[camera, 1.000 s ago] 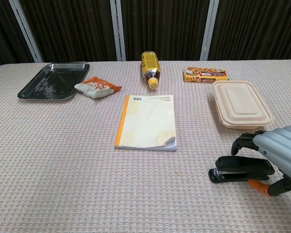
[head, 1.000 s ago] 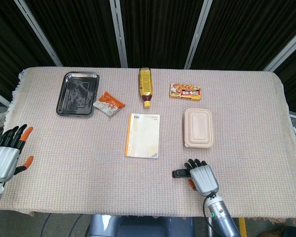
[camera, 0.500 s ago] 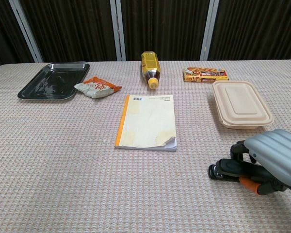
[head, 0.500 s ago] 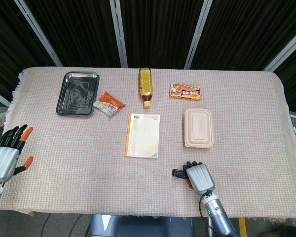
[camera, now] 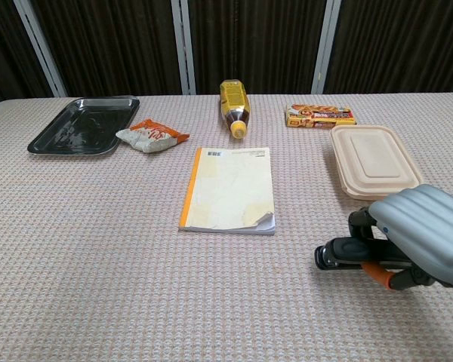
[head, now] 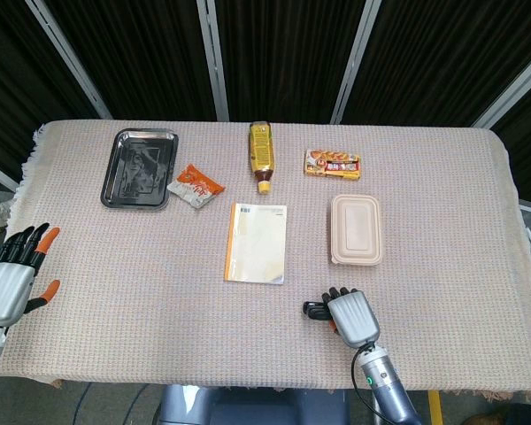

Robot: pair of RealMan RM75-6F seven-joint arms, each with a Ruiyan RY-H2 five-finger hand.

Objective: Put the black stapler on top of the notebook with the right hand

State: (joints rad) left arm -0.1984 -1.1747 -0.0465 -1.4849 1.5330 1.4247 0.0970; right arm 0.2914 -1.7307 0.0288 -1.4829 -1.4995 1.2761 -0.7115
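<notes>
The black stapler is held by my right hand, low over the cloth near the table's front right. Only its left end sticks out past the curled fingers. The notebook, cream with an orange spine, lies flat at the table's middle, to the left of and beyond the stapler. My left hand hangs off the table's left front corner with fingers spread, holding nothing.
A beige lidded container sits just beyond my right hand. Further back lie a yellow bottle, a snack box, an orange snack packet and a black tray.
My right hand has closed around the stapler and carried it leftward, towards the notebook. The left hand has stayed still.
</notes>
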